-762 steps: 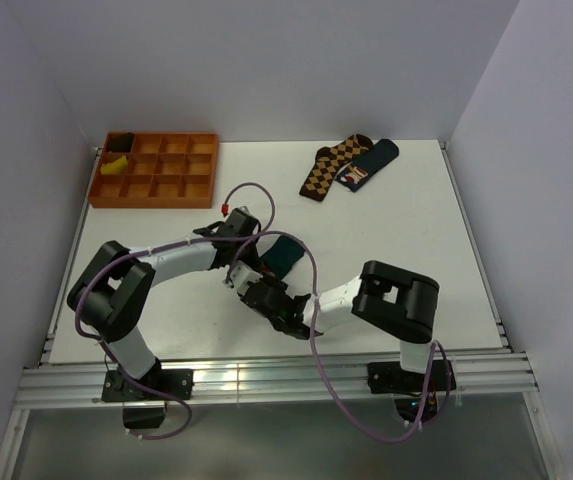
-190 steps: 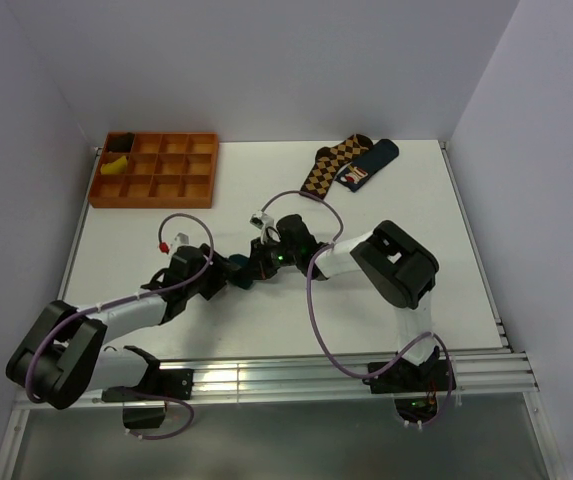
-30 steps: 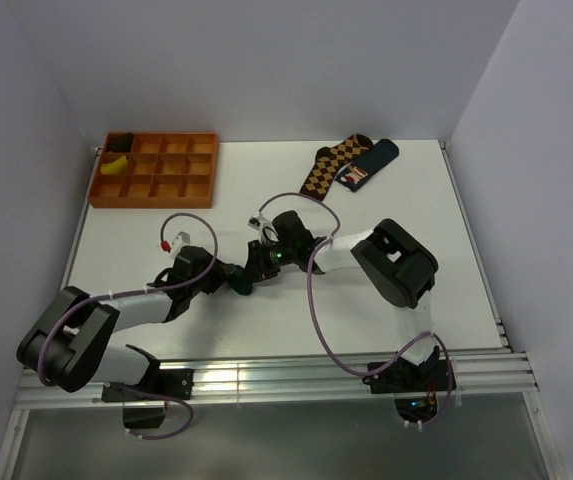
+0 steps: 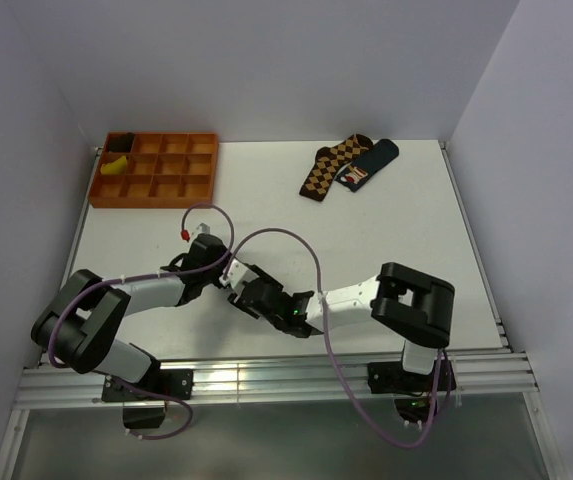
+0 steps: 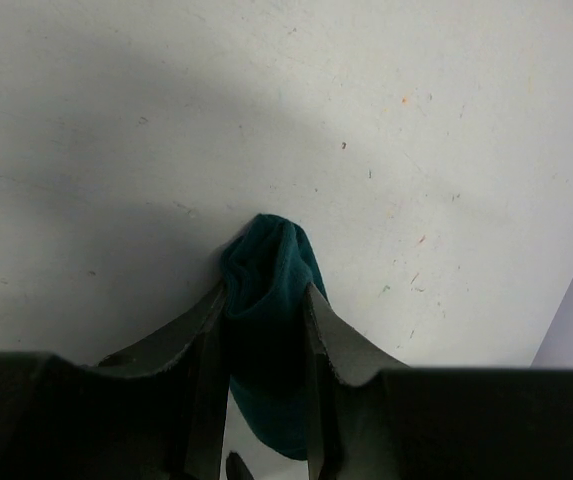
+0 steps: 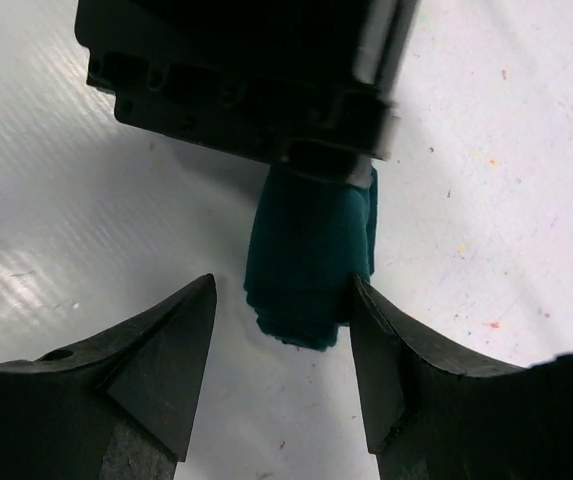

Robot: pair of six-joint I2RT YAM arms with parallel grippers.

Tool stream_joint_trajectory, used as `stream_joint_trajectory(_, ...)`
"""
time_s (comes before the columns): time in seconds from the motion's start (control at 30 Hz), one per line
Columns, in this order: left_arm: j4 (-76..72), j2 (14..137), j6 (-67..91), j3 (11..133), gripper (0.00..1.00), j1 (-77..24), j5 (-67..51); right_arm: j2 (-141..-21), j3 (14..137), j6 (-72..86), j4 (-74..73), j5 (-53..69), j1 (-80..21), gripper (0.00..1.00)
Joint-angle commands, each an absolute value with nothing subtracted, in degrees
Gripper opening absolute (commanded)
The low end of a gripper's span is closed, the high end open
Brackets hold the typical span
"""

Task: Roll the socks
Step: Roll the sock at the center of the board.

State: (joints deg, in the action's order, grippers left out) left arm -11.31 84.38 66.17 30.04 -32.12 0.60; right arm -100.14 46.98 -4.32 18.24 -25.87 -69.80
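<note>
The socks are one dark teal rolled bundle, pinched between the fingers of my left gripper, which is shut on it just above the white table. In the right wrist view the same bundle hangs out of the left gripper's black body. My right gripper stands open around the bundle's lower end: its right finger touches the fabric, its left finger stands apart. In the top view the two grippers meet nose to nose, left and right, and they hide the bundle.
An orange compartment tray sits at the back left, with a yellow item and a dark item in its left cells. A brown argyle sock and a navy sock lie at the back right. Purple cables loop over both arms.
My right gripper has opened and let go of the bundle. The right gripper has shifted slightly. The left gripper keeps its grip and has shifted slightly.
</note>
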Motion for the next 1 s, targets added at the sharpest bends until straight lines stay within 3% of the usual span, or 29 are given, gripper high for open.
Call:
stream_joint_trajectory(0.0,-6.4,85.7,63.7,30.8,0.0,-32.8,-0.7,-103.0,50.1,-9.6,22.2,-34.0,-71.6,0.62)
stream_joint_trajectory(0.13,-6.2,85.9,63.6,31.2,0.0,-32.8,-0.9,-106.7,51.0,-11.2,23.5,-37.6,-72.9,0.61)
stream_joint_trajectory(0.2,-6.2,86.0,63.5,31.4,0.0,-32.9,-1.2,-108.1,51.2,-11.9,24.1,-38.2,-73.0,0.54)
stream_joint_trajectory(0.23,-6.3,86.1,63.5,31.4,0.0,-32.9,-1.4,-108.5,51.8,-12.0,23.7,-38.4,-73.1,0.49)
stream_joint_trajectory(0.37,-6.3,85.7,63.5,31.6,0.0,-32.9,-1.8,-109.3,51.3,-11.1,23.0,-36.8,-73.1,0.14)
stream_joint_trajectory(0.47,-6.0,84.6,63.5,31.6,0.06,-32.9,-1.3,-108.6,51.1,-8.8,20.3,-30.6,-72.5,0.03)
stream_joint_trajectory(0.63,-6.3,82.1,64.0,30.8,0.34,-32.9,-0.3,-108.2,51.2,-1.6,16.4,-15.0,-67.4,0.0)
stream_joint_trajectory(0.97,-3.2,75.5,65.7,30.2,0.68,-32.5,3.2,-110.7,53.7,6.3,10.6,4.4,-57.6,0.0)
